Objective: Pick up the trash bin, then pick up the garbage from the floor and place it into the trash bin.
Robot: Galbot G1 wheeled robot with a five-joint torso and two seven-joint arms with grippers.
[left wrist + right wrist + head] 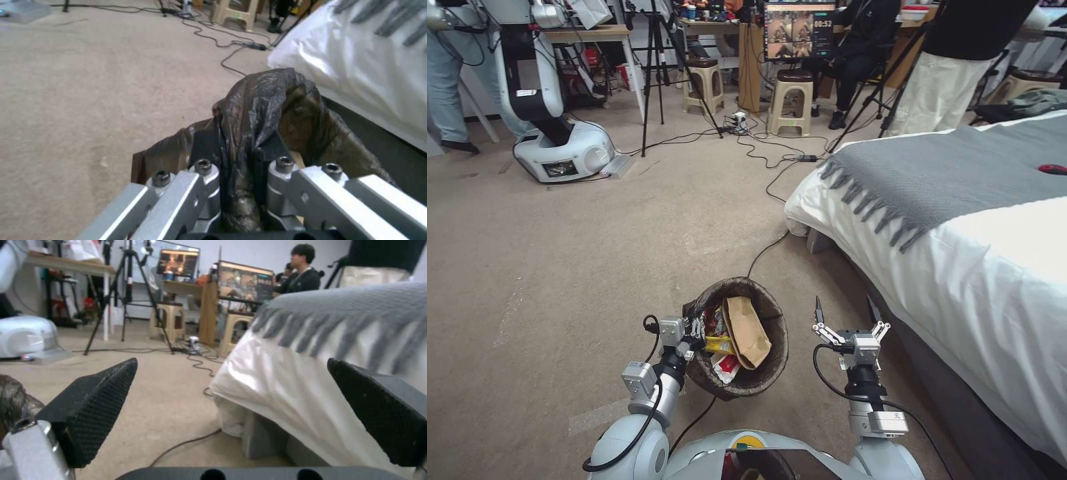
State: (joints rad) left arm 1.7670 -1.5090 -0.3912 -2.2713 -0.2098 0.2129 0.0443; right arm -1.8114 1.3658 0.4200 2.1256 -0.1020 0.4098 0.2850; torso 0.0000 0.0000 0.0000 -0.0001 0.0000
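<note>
The trash bin [778,319], lined with a dark brown bag, hangs tilted just ahead of my base. My left gripper [694,331] is shut on its near-left rim; in the left wrist view the fingers [272,148] pinch the crumpled bag [267,100] and the rim. Garbage lies inside the bin: a tan paper bag [748,331], a yellow wrapper [719,345] and a red-and-white piece [728,365]. My right gripper [844,308] stands open and empty to the right of the bin, near the bed's side. Its black pads [95,400] are spread wide.
A bed [980,280] with white sheet and grey fringed blanket [947,173] fills the right. A black cable [767,250] runs across the carpet toward it. Another robot's base [564,153], tripods and stools [790,100] stand farther back. Bare carpet lies to the left.
</note>
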